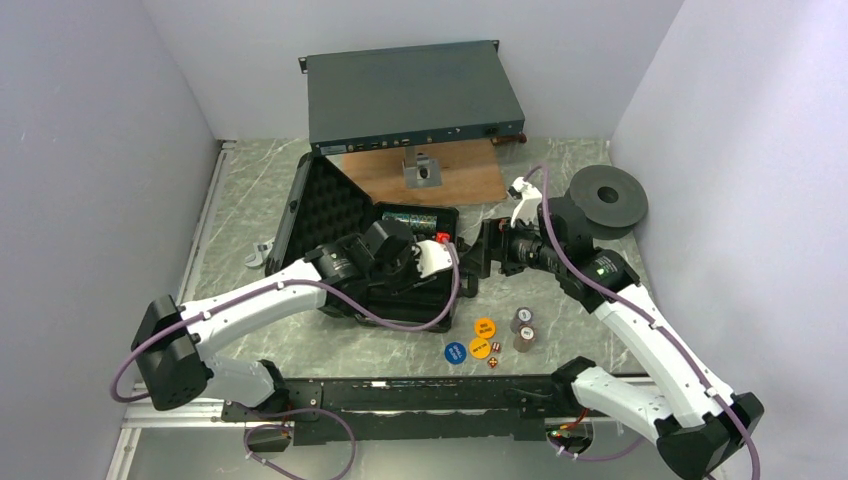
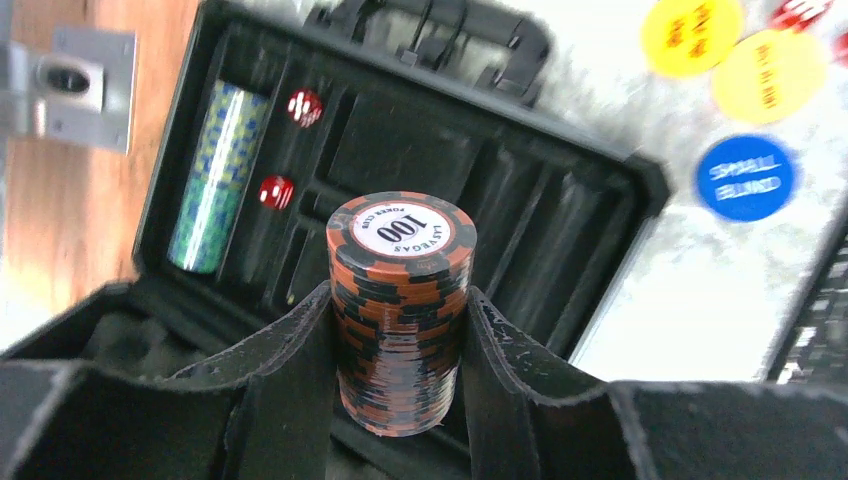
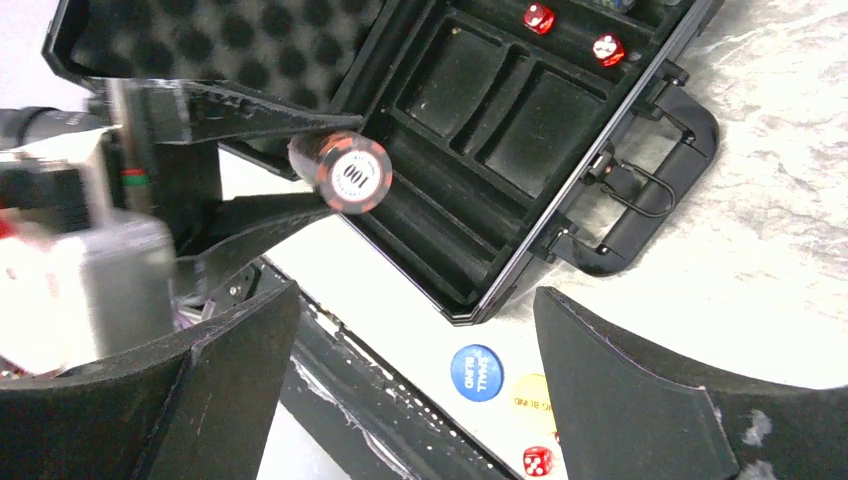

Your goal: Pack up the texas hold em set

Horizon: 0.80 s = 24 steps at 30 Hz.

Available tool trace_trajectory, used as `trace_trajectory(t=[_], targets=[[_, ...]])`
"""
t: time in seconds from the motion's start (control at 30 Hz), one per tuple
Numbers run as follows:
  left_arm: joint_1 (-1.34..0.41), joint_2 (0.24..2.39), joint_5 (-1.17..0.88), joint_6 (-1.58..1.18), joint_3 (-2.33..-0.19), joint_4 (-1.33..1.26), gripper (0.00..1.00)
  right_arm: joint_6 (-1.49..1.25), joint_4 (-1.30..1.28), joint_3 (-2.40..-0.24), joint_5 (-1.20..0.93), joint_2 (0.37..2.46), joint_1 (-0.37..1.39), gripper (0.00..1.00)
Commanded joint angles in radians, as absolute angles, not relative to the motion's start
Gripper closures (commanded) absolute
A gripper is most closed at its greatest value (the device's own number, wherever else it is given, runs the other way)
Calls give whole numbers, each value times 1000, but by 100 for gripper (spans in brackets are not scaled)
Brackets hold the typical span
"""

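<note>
Risk first: the orange-black chip stack is being carried as loose chips pinched only from the sides, so a slack or skewed squeeze is being judged likely to let it buckle and spill chips into the case or onto the table. If it is lowered off-line from an empty trough, it could also be caught on a divider ridge or knocked against the green-blue stack and red dice being housed inside. The left gripper is being clenched on that stack, which is being held between the two fingers, its "100" face sticking out past the tips, above the open tray. The right gripper is being held spread wide with nothing in it, near the case's handle side. Two more stacks, the discs and small dice are being shown on the table near the case.
</note>
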State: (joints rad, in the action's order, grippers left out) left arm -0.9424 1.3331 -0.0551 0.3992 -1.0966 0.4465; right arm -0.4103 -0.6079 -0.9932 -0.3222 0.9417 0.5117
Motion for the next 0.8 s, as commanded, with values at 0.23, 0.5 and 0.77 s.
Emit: trace_trajectory(t=[0.23, 0.5, 0.77], targets=[[-941, 1320, 11, 475, -1072, 444, 100, -405, -609, -994, -274, 934, 514, 11], [-933, 1319, -56, 504, -1034, 493, 100, -404, -599, -993, -276, 962, 514, 11], [-847, 1354, -200, 483, -1008, 476, 100, -399, -592, -986, -290, 986, 514, 11]])
